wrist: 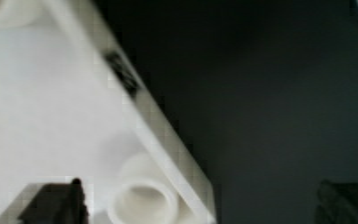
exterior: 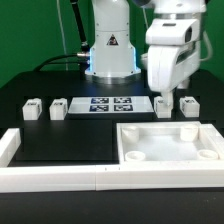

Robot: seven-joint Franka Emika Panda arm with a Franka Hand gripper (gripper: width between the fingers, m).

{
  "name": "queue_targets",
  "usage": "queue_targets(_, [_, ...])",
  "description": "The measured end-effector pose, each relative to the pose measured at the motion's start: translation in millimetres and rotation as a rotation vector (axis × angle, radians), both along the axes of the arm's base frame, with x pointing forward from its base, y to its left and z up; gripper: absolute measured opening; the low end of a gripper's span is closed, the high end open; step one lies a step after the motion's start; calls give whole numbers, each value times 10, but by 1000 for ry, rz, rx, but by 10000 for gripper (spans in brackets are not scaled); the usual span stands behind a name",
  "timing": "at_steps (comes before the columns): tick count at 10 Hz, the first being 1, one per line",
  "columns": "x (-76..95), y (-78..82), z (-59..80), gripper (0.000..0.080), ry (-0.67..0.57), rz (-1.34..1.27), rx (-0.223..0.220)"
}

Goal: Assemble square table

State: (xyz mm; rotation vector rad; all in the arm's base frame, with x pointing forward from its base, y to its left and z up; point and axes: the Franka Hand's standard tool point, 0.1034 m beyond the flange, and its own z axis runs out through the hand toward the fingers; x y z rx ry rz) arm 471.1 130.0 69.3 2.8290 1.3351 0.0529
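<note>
The white square tabletop [exterior: 168,143] lies flat at the exterior view's right front, its raised rim and round corner sockets facing up. Four short white legs lie in a row behind it: two at the left [exterior: 31,110] [exterior: 58,108] and two at the right [exterior: 163,104] [exterior: 187,104]. My gripper [exterior: 163,90] hangs above the tabletop's far edge, close to the right pair of legs. In the wrist view the gripper [wrist: 201,204] is open and empty. The tabletop [wrist: 43,110] fills one side there, with a corner socket [wrist: 140,201] beside one finger [wrist: 51,201].
The marker board [exterior: 108,104] lies between the two pairs of legs. Long white border rails run along the front [exterior: 100,178] and the left [exterior: 8,145]. The robot base [exterior: 110,50] stands at the back.
</note>
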Motion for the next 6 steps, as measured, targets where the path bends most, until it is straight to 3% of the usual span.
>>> queue_targets(1, [2,100,11,649,-5,-49,7])
queue_targets(5, [2,90,-34,649,-5,-323,42])
queue_targets(6, [-113,116,-158,649,41,-526,44])
